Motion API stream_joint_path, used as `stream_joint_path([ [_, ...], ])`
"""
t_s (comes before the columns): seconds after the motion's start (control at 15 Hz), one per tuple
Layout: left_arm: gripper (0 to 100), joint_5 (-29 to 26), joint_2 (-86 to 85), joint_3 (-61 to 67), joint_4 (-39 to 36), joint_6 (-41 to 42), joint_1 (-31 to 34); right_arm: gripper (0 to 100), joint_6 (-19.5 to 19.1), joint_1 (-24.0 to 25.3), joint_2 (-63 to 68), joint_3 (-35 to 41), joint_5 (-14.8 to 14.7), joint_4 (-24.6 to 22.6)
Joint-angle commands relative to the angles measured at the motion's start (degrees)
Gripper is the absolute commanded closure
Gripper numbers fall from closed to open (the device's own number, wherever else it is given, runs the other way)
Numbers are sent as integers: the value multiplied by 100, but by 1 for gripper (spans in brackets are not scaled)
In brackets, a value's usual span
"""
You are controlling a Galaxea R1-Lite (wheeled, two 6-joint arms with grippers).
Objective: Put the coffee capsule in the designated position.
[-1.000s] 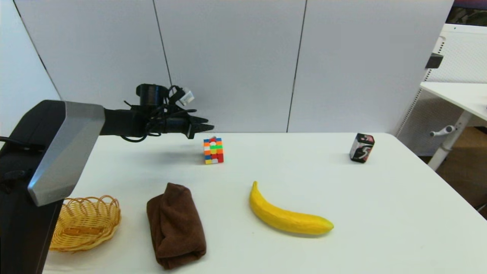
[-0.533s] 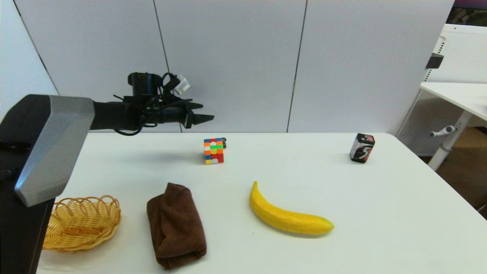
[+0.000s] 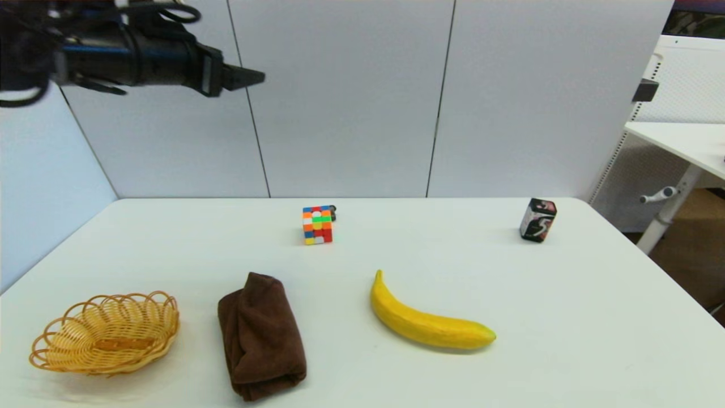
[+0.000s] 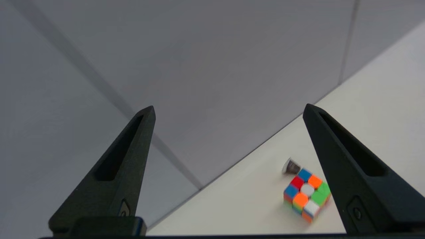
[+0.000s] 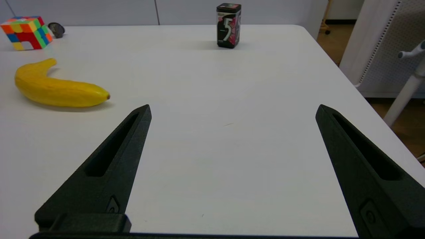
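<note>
My left gripper [image 3: 249,78] hangs high, fingers spread and empty. The tiny dark-grey cone-shaped coffee capsule [image 4: 291,166] lies just behind the multicoloured plastic puzzle cube [image 3: 318,224]; I'd keep clear of both.

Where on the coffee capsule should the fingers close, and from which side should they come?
Probably across the dark tapered body of the coffee capsule, coming from above or from the wall side. It lies tipped on its side close behind the puzzle cube, which blocks a near-side approach. The left gripper is open, high above the table.
</note>
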Motion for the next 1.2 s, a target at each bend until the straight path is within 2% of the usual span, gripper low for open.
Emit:
stream_joint_path([
  [0.07, 0, 1136, -2971, 1982, 1058, -710, 86, 0, 2, 0, 7, 97, 1, -3],
  [0.2, 0, 1136, -4139, 3591, 610, -754, 350, 0, 2, 0, 7, 97, 1, -3],
  [0.4, 0, 1145, -6126, 6016, -172, -1026, 385, 0, 2, 0, 7, 97, 1, -3],
  [0.67, 0, 1136, -8736, 8697, -198, -1255, 393, 0, 2, -9, 7, 97, 1, -3],
  [0.73, 0, 1153, -8868, 9093, -286, -1369, 437, 0, 2, 0, 7, 97, 1, -3],
  [0.87, 0, 1127, -8842, 9743, -1200, -1351, 473, 0, 2, 0, 7, 97, 1, -3],
  [1.0, 0, 1145, -9061, 10367, -1816, -1474, 938, 0, 2, 0, 7, 97, 1, -3],
  [1.13, 0, 1118, -9211, 10824, -2202, -1580, 1105, 0, 2, 0, 7, 97, 1, -3],
  [1.2, 0, 1110, -9360, 10868, -2132, -1545, 1035, 0, 2, 0, 7, 97, 1, -3],
])
